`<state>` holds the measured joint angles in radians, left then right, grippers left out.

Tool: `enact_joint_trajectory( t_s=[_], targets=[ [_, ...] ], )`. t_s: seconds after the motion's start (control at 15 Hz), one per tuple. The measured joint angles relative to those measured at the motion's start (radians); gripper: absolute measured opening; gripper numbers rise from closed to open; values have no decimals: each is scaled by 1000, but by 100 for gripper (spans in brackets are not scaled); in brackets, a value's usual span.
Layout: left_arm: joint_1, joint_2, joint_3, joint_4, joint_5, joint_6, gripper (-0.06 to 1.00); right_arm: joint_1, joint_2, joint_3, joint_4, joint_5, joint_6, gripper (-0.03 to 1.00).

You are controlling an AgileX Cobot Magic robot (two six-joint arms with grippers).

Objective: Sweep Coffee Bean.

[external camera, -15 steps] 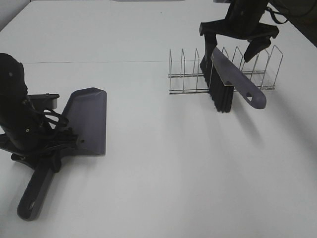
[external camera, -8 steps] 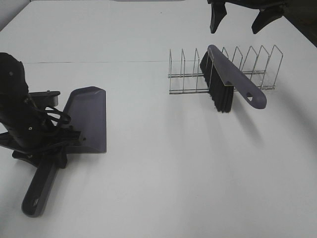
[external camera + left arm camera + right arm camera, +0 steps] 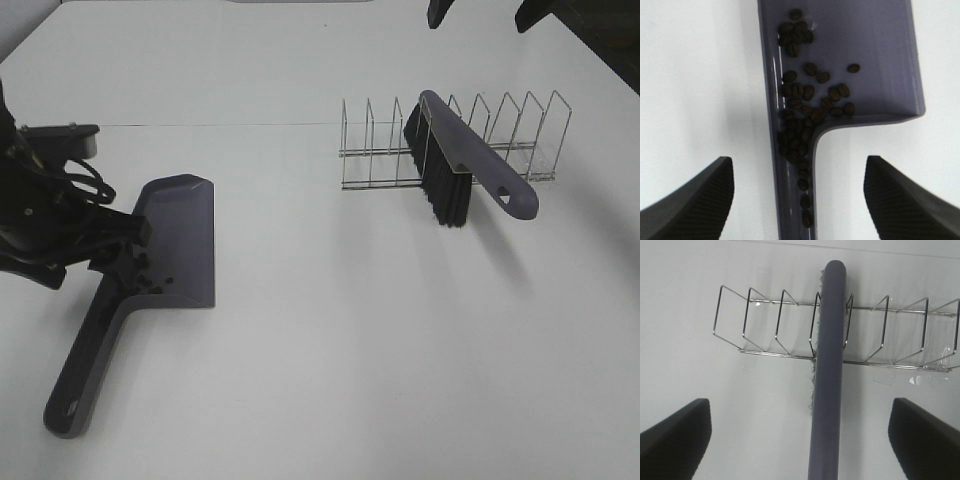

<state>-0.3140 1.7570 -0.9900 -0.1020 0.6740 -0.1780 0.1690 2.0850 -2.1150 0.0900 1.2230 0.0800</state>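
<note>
The purple-grey dustpan lies flat on the white table at the left, its long handle pointing toward the front edge. In the left wrist view the coffee beans are heaped in the dustpan along one wall and down into the handle channel. My left gripper hovers over the handle's root, open, with its fingers well clear on both sides. The brush leans in the wire rack, black bristles down. My right gripper hangs high above it, open and holding nothing.
The wire rack stands at the back right with its other slots vacant. A faint seam runs across the table behind the dustpan. White tabletop stretches between dustpan and rack and toward the front.
My left gripper has opened and let go of the dustpan handle, lifting off it; the dustpan now rests on the table. My right gripper has risen away from the brush, which stays in the rack.
</note>
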Motion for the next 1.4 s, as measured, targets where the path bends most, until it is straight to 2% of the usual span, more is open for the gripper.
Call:
enact_joint_trajectory(
  t_s=[0.2,0.27,0.4,0.6,0.73,1.0,1.07,1.2,1.4],
  targets=[
    [0,-184,0,91,6,-26,67,0,-90,33,2,-2,-39,82],
    [0,-286,-2,149,8,-28,67,0,-146,86,3,-2,-66,82],
    [52,-368,-31,192,31,-29,67,0,-222,177,-28,-2,-80,82],
    [235,-393,-82,211,128,38,67,-38,-324,287,-90,-2,-80,82],
    [283,-397,-83,205,195,82,67,-62,-379,351,-97,-2,-80,82],
    [296,-493,-81,178,265,102,67,-72,-572,571,-100,-2,-80,80],
    [296,-586,-24,177,273,103,67,-72,-671,723,-99,-2,-93,79],
    [296,-664,53,177,279,103,67,-72,-749,858,-98,-15,-93,79],
    [296,-843,211,177,285,103,67,-72,-915,1119,-90,-98,-93,79]
  ],
)
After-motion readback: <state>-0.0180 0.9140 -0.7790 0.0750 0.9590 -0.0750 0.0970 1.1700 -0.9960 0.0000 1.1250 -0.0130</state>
